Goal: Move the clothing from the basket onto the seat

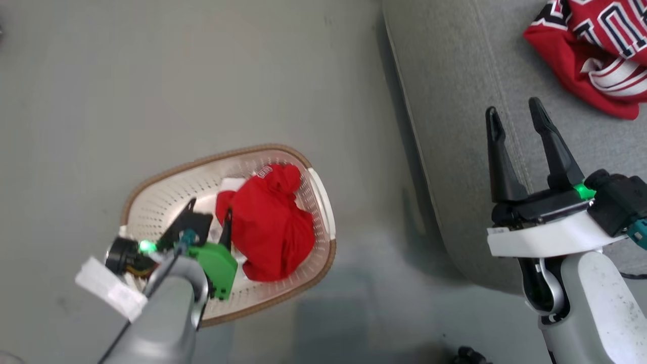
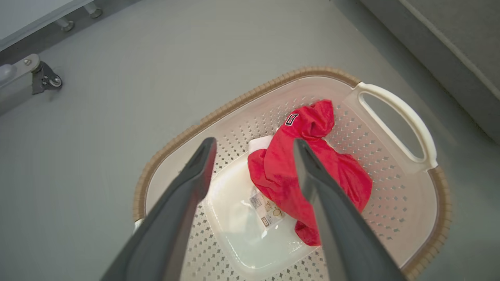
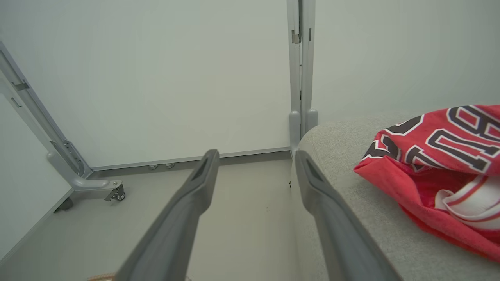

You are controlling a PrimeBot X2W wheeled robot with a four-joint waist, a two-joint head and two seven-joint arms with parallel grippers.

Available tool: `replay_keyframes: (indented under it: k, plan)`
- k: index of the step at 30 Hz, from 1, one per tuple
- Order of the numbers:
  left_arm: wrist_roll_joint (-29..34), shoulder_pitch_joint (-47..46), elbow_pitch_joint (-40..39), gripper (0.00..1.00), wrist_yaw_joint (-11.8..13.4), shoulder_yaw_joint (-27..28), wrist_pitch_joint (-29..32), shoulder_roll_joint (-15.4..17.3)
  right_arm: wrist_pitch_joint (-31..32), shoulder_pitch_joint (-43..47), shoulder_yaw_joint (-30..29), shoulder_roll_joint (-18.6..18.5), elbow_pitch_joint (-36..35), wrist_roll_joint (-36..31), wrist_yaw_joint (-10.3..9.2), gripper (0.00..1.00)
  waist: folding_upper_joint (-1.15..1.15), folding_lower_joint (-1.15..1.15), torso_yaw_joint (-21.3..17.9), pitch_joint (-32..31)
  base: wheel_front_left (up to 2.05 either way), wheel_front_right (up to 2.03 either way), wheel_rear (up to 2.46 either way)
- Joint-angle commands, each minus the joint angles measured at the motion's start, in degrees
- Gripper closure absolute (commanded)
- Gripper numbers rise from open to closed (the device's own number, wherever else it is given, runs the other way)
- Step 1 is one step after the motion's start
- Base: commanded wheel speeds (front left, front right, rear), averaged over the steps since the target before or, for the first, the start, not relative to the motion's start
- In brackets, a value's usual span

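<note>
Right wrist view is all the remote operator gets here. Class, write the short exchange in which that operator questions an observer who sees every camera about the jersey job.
Operator: I see one jersey on the seat. Is the basket empty?
Observer: No. A second jersey, crumpled, lies in the basket.
Operator: Which arm is placed for it?
Observer: The left gripper is open above the basket, pointing down at that jersey and holding nothing.
</note>
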Motion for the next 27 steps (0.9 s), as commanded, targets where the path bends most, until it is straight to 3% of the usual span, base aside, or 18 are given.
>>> replay_keyframes:
  k: [1, 5, 10, 16, 27]
  plan:
    - [-0.7, -3.8, 1.5, 0.0, -0.9, 0.1, 0.0, 0.5, -0.2, -1.6, 0.5, 0.3, -0.5, 0.0, -0.04, 0.0, 0.0, 0.0, -6.3, 11.5, 0.0, 0.0, 0.0]
    - [-1.3, -10.5, 8.3, 0.0, -1.9, 0.9, 0.5, 1.3, -0.2, -3.2, 1.0, 1.3, -0.8, 0.7, -0.04, 0.0, 0.0, 0.0, -8.6, 15.8, 0.0, 0.0, 0.0]
    - [-0.2, -17.0, 15.1, 0.0, -1.0, 0.0, 3.2, 2.9, -0.2, -5.0, 2.3, 1.8, -1.3, 1.1, -0.04, 0.0, 0.0, 0.0, -11.6, 20.1, 0.0, 0.0, 0.0]
    - [-0.9, -20.6, 17.8, 0.0, -0.3, 0.1, 8.8, 5.3, -0.2, -6.6, 2.5, 3.1, -1.7, 1.8, -0.04, 0.0, 0.0, 0.0, -14.2, 24.0, 0.0, 0.0, 0.0]
    - [-4.2, -23.3, 18.7, 0.0, 1.1, 1.8, 17.3, 5.8, -0.2, -5.5, 4.9, 3.2, -2.6, -1.0, -0.04, 0.0, 0.0, 0.0, -13.7, 27.4, 0.0, 0.0, 0.0]
